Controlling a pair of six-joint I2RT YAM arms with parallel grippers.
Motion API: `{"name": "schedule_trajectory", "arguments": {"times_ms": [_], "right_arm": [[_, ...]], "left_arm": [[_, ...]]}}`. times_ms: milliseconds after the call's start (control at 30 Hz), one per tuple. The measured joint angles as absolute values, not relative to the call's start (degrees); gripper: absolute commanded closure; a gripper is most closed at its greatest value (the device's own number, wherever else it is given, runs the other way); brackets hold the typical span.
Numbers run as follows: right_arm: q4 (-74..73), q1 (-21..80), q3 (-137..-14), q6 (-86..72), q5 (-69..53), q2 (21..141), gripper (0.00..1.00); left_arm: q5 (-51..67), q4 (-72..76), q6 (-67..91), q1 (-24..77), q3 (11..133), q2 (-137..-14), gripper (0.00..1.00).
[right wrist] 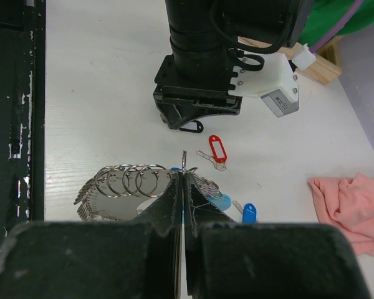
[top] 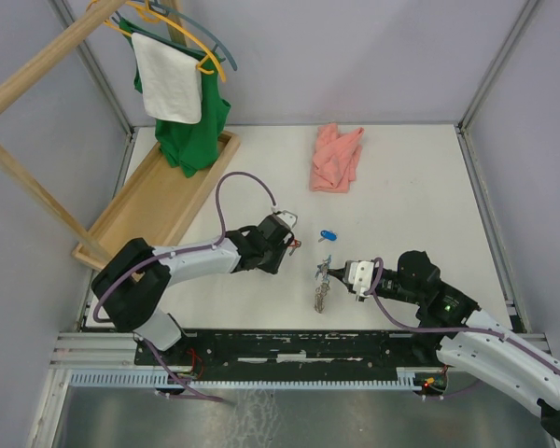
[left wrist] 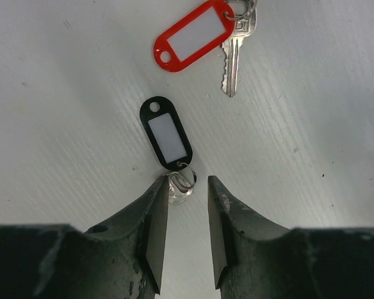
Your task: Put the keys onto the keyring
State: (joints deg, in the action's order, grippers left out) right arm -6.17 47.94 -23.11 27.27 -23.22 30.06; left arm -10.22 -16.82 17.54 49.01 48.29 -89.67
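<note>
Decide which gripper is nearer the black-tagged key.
Left. The left gripper, open, flanks the black-tagged key; the right gripper is farther off, shut on the keyring.

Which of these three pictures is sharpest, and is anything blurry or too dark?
Left wrist view: sharpest, the black-tagged key and red-tagged key crisp with faint shadows, the left gripper dark and slightly soft. Right wrist view: the right gripper is a dark, blurred mass, the keyring beyond it clear. Top view: even light, no glare, but the blue-tagged key is too small for detail.
</note>
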Motion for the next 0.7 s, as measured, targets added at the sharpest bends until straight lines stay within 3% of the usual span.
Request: {"name": "schedule_trajectory", "arguments": {"times_ms": [433, 700], "right_arm": [[-6.2, 47.9, -23.1, 27.2, -23.2, 30.1, 0.99], [-6.2, 47.9, -23.1, 27.2, -23.2, 30.1, 0.99]], "left_arm": [[-10.9, -17.4, 17.5, 49.6, 50.1, -93.0, 0.77], [-11.9, -17.8, 17.5, 49.6, 50.1, -93.0, 0.96]]}}
